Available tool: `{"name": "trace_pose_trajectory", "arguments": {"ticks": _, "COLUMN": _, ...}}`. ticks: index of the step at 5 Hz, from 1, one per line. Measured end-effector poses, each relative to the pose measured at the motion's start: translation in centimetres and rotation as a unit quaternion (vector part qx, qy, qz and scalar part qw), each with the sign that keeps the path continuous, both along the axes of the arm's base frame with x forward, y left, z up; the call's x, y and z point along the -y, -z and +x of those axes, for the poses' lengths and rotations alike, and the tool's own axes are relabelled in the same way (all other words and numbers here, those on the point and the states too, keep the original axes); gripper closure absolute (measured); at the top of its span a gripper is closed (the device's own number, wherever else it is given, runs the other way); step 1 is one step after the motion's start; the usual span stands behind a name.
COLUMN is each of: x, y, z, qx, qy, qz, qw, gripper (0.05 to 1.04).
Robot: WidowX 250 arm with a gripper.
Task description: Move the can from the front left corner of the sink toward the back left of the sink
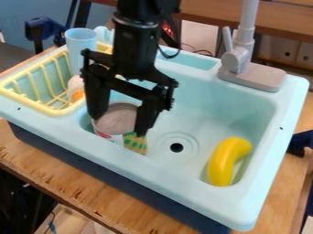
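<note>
Camera view: pincer (120, 126) partly hides can (117, 115); green-spotted object (135, 144) unclear.

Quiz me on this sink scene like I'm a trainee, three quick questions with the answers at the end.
1. Which of these is nearest the hand?
A) The tap
B) The round container
C) The blue cup
2. True or false: the curved yellow toy lies inside the sink.
3. What colour are the spots on the patterned thing beside the container?

Key: 1. B; 2. True; 3. Green
</note>
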State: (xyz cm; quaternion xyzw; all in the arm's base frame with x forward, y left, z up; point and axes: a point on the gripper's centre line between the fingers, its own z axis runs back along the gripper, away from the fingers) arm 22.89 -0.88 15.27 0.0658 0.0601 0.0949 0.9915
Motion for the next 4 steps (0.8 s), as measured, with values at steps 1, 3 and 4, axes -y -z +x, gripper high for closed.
{"name": "trace_pose_trajectory", "arguments": {"ticks": 1, "x": -0.7, "y": 0.1, "z": -0.1, "qx": -0.004, "qy": -0.009, "qz": -0.001, "qw": 1.0000, "gripper": 0.083}}
{"name": "trace_pose_trajectory", "arguments": {"ticks": 3, "x": -0.8, "y": 0.8, "z": -0.5, "qx": -0.026, "qy": -0.026, "qz": -0.015, "qw": 0.9992, "gripper": 0.083}}
{"name": "trace_pose_trajectory", "arguments": {"ticks": 4, "x": -0.8, "y": 1.1, "z": -0.6, "qx": -0.038, "qy": -0.034, "qz": -0.012, "qw": 0.9986, "gripper": 0.083}}
